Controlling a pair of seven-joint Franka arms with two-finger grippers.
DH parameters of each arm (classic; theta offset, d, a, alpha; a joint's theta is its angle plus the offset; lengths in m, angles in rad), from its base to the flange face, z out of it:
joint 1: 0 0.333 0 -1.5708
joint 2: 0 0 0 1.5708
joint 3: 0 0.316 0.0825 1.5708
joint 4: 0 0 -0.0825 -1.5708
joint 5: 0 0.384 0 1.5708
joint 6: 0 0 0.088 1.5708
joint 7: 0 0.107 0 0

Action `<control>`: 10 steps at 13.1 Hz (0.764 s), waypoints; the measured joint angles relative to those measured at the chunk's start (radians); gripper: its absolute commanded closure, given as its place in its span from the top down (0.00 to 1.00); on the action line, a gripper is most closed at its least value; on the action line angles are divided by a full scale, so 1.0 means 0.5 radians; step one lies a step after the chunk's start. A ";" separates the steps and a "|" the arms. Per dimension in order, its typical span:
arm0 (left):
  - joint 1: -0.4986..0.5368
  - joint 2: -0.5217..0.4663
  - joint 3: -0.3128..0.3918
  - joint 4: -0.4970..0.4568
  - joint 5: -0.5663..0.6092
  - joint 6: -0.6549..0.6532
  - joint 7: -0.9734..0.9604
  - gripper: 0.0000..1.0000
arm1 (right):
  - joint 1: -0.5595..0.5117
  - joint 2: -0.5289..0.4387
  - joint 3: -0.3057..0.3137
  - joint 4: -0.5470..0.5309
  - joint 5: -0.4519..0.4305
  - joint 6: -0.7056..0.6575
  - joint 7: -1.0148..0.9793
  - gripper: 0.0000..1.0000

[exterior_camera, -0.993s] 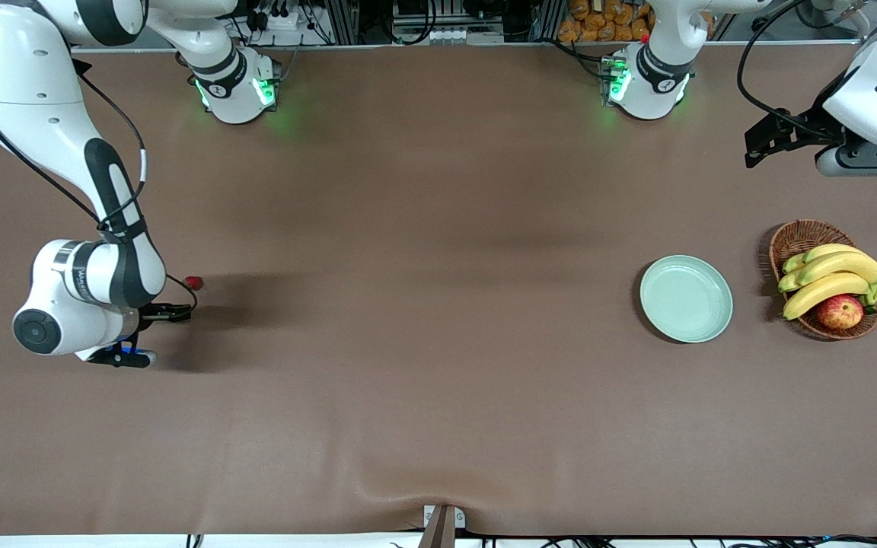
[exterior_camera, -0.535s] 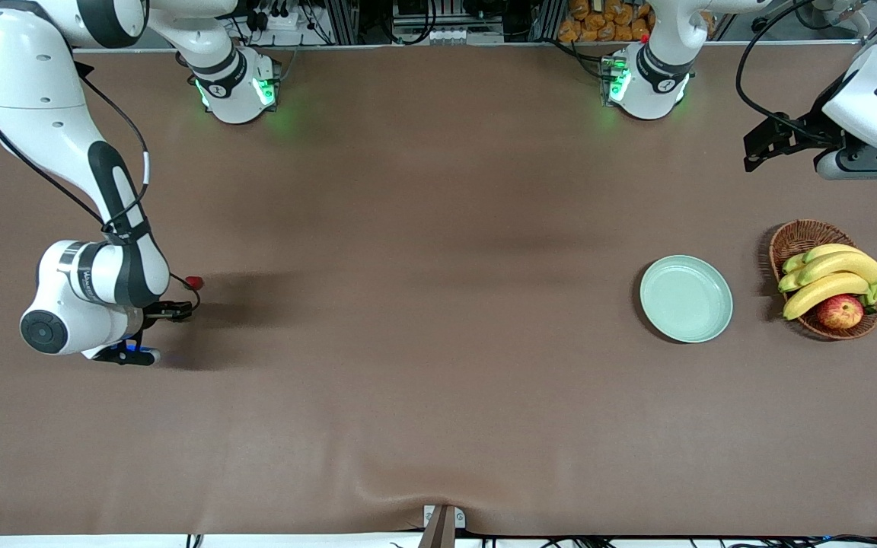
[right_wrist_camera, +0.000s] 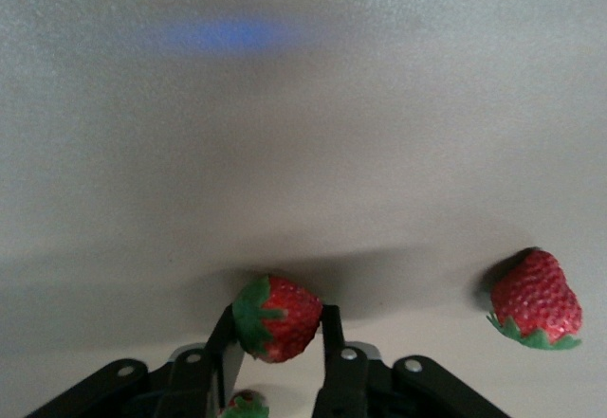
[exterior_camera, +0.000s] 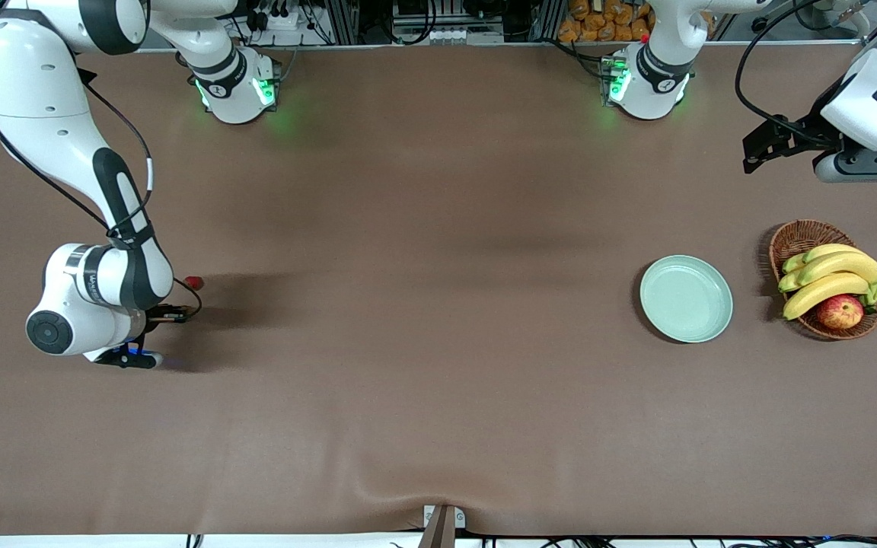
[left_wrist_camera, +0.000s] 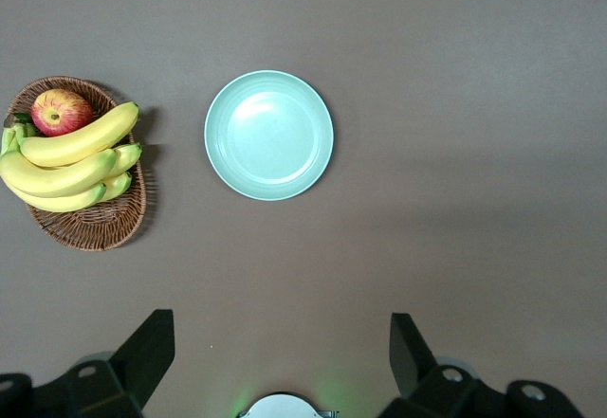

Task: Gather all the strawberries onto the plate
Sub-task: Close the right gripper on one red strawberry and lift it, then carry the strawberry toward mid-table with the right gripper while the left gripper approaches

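Gripping one strawberry (right_wrist_camera: pixel 277 317) between its fingers, the right gripper (right_wrist_camera: pixel 277 342) hangs low over the table (exterior_camera: pixel 408 304) at the right arm's end; a second strawberry (right_wrist_camera: pixel 534 299) lies near it on the table; the left gripper (left_wrist_camera: pixel 282 361) waits spread open, high above the empty plate (exterior_camera: pixel 686 298); bananas (exterior_camera: pixel 830 278) fill the wicker basket (exterior_camera: pixel 796 237) beside the plate.

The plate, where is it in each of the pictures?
Front view: the plate lies toward the left arm's end of the table, beside the basket of fruit.
Left wrist view: the plate is seen from above, again beside the basket.
Right wrist view: not in it.
Shared landmark: the basket.
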 measured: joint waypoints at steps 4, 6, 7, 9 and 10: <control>-0.004 0.018 -0.006 0.000 -0.001 0.007 -0.001 1.00 | 0.024 -0.011 0.022 0.064 0.003 0.040 -0.001 0.00; -0.004 0.018 -0.009 0.001 -0.001 0.007 -0.002 1.00 | 0.121 -0.056 0.062 0.173 0.007 0.040 0.082 0.00; -0.004 0.018 -0.009 0.001 -0.001 0.007 -0.002 1.00 | 0.215 -0.095 0.078 0.205 0.008 0.030 0.179 0.00; -0.005 0.018 -0.011 0.003 -0.001 0.008 -0.002 1.00 | 0.472 -0.170 0.099 0.219 0.014 0.007 0.308 0.00; -0.005 0.018 -0.012 0.004 -0.001 0.008 -0.002 1.00 | 0.611 -0.185 0.108 0.218 0.065 0.003 0.346 0.00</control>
